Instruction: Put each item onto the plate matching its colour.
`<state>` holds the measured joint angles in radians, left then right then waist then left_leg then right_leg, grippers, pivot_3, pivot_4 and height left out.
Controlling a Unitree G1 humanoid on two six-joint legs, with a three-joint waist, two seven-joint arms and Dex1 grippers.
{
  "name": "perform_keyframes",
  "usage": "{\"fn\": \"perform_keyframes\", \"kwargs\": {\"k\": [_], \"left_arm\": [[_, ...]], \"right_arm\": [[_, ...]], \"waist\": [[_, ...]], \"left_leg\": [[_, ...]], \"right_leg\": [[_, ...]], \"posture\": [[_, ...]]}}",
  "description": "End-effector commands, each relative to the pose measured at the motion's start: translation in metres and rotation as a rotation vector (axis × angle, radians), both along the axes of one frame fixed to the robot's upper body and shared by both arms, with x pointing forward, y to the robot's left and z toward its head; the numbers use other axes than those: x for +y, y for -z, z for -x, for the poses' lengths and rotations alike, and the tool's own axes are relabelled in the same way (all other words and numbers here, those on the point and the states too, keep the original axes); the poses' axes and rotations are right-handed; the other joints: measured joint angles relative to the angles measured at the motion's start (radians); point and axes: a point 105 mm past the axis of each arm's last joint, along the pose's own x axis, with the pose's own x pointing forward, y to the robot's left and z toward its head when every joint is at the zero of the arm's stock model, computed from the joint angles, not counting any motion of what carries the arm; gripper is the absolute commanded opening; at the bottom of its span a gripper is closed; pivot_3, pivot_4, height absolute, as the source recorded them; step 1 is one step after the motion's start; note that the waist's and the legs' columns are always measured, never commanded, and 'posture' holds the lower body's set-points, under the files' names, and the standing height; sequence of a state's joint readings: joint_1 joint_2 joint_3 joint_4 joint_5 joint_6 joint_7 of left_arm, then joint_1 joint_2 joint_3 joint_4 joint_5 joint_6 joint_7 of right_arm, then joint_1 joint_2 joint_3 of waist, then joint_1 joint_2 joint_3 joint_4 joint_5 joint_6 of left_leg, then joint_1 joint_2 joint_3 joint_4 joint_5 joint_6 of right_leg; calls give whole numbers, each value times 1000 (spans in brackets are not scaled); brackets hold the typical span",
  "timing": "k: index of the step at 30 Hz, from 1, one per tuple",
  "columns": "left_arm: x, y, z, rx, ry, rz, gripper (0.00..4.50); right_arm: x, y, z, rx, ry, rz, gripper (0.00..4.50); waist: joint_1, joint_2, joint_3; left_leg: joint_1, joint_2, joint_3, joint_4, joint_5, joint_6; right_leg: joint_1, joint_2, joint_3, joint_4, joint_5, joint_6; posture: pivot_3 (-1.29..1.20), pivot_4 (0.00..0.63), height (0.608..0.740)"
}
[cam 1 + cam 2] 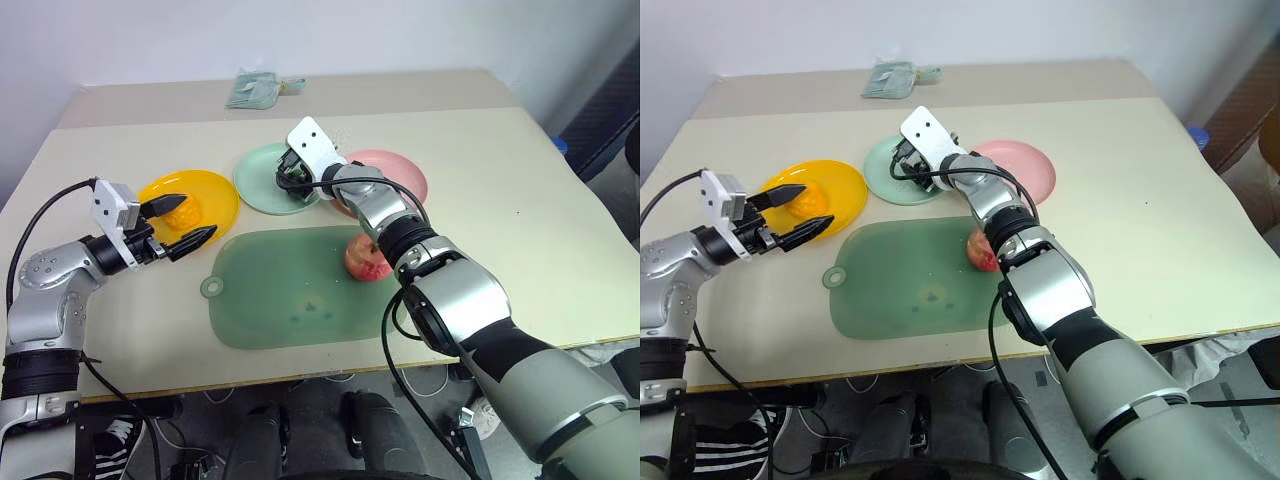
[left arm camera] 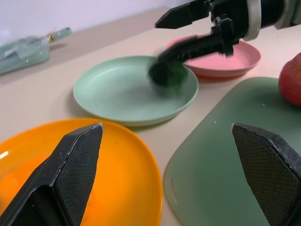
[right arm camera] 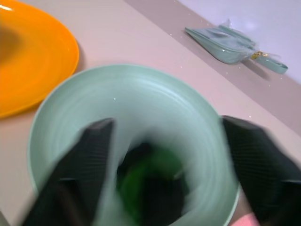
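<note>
Right pincer (image 3: 160, 155) spread wide over mint green plate (image 3: 141, 94), blurred dark green lump (image 3: 148, 181) between the fingers. Beside it on the tabletop (image 3: 127, 33), yellow-orange plate (image 3: 33, 61); farther back, bagged pale green plastic utensils.

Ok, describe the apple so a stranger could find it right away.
Start at the big green mat lying nearest the table's front edge. The red-pink apple sits at the mat's right edge, beside the right arm. It is the one food not on a plate.
</note>
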<state>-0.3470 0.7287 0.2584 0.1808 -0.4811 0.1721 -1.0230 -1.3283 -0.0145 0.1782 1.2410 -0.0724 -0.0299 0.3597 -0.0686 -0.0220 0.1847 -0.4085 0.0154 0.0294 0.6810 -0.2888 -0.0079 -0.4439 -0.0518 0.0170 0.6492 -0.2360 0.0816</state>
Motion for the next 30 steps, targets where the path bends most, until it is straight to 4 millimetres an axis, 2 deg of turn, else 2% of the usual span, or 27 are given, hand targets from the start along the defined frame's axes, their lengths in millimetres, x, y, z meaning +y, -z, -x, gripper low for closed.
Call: {"fn": "perform_keyframes", "kwargs": {"k": [1,5,7,9,13,16,19,24,30], "left_arm": [[-3,-12,5,-45,20,-5,4500],[-7,-12,8,-37,57,-11,4500],[-12,-12,11,-39,89,-9,4500],[-20,-10,17,-26,132,10,4500],[-34,-8,29,-2,227,49,4500],[-43,-2,34,15,284,41,4500],[-48,2,35,26,315,30,4500],[-56,8,40,41,405,-5,4500],[-62,17,43,58,430,-21,4500]], "right_arm": [[5,-46,1,-113,-36,-94,4460],[-13,-67,3,-101,-90,-182,4460],[-25,-72,18,-43,-208,-208,4460],[-43,-73,43,24,-290,-198,4460],[-76,-62,89,146,-361,-119,4460],[-104,-47,126,229,-400,-26,4460],[-124,-32,147,302,-380,23,4460],[-138,-6,166,359,-359,112,4460],[-145,10,158,318,-289,169,4460]], "waist": [[0,0,0],[1,0,0],[4,0,0],[15,0,0],[28,1,0],[31,1,0],[30,1,0],[27,1,0],[31,1,0]], "left_leg": [[0,0,0,0,0,0],[0,0,0,0,0,0],[0,-1,0,-1,0,0],[-1,-1,-1,-1,0,0],[-2,-2,-1,-2,-1,2],[-2,-2,-1,-1,-1,2],[0,-2,-1,-1,-1,2],[2,-2,0,0,-1,2],[1,-2,2,2,-1,2]], "right_leg": [[0,0,0,0,0,0],[0,-1,0,0,0,0],[0,-2,0,-1,0,0],[1,-4,-2,-1,0,0],[0,-5,-3,-2,0,0],[0,-6,-4,-3,0,0],[2,-6,-4,-3,-1,-2],[2,-5,-4,-2,-2,-4],[2,-4,-4,-3,0,-1]], "posture": [[0,150,734],[0,150,734],[0,150,734],[0,150,734],[0,150,734],[0,150,734],[0,150,734],[0,150,734],[0,150,734]]}}
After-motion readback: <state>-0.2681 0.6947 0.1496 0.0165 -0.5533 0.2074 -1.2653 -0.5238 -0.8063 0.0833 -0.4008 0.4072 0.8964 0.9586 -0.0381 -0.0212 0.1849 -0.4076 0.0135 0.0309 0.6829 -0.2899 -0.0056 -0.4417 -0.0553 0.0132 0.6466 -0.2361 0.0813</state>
